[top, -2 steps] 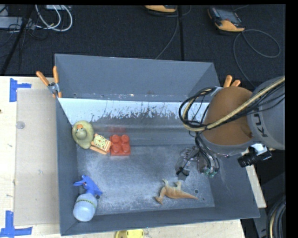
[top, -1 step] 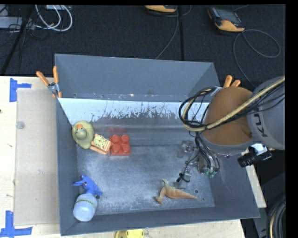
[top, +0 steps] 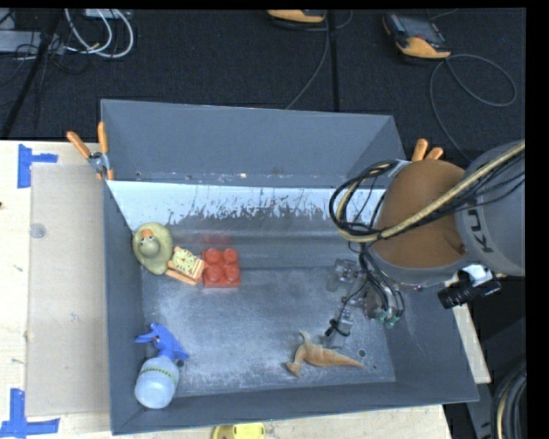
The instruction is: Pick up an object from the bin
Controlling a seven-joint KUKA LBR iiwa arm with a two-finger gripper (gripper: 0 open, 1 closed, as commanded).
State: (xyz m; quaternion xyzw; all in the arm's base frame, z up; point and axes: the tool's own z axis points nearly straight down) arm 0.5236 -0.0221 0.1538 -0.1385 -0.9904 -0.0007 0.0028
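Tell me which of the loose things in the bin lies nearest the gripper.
The tan plastic animal figure, lying right beside the gripper at the bin's front right. The red studded brick, yellow-green duck and blue-capped spray bottle all lie far left.

1. This is looking like a robotics lab or test cell, not a home or a shop: an industrial robot arm (top: 502,214) is reaching in from the right over a grey metal bin (top: 249,146).
2. Black cables (top: 360,201) are looping off the arm's orange wrist cover (top: 420,214).
3. More loose cables (top: 101,14) are trailing across the dark floor (top: 214,60) behind the bin.
4. The bin is holding an unrelated mix of small things some touching, others lying apart: a yellow-green duck toy (top: 152,247), a red block (top: 221,267), a spray bottle (top: 159,373) and a tan toy animal (top: 322,356). They are not sitting in any order, as shop stock or household goods would be.
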